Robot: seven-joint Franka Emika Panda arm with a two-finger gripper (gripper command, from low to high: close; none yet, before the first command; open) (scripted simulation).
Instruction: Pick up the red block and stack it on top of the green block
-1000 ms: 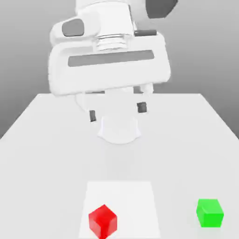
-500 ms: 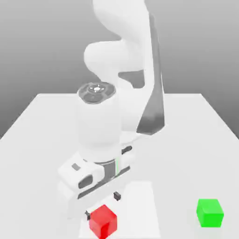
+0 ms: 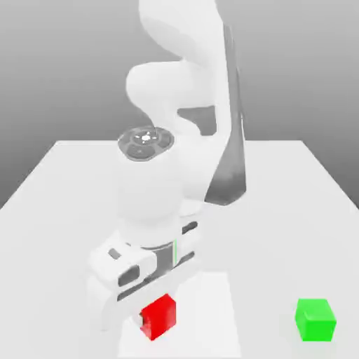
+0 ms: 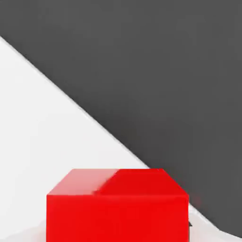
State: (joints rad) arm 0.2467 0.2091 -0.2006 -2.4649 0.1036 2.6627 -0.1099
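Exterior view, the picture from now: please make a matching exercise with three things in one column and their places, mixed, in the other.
1. Red block
2. Green block
3. White square sheet

A. Toward the exterior view's right, apart from the tool
B. Under the tool's end of the arm, on the table
C. Between the tool's fingers

Pairs: 1-C, 2-A, 3-B

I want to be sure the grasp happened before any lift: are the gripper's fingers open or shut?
Shut on the red block: one dark fingertip presses its side in the exterior view.
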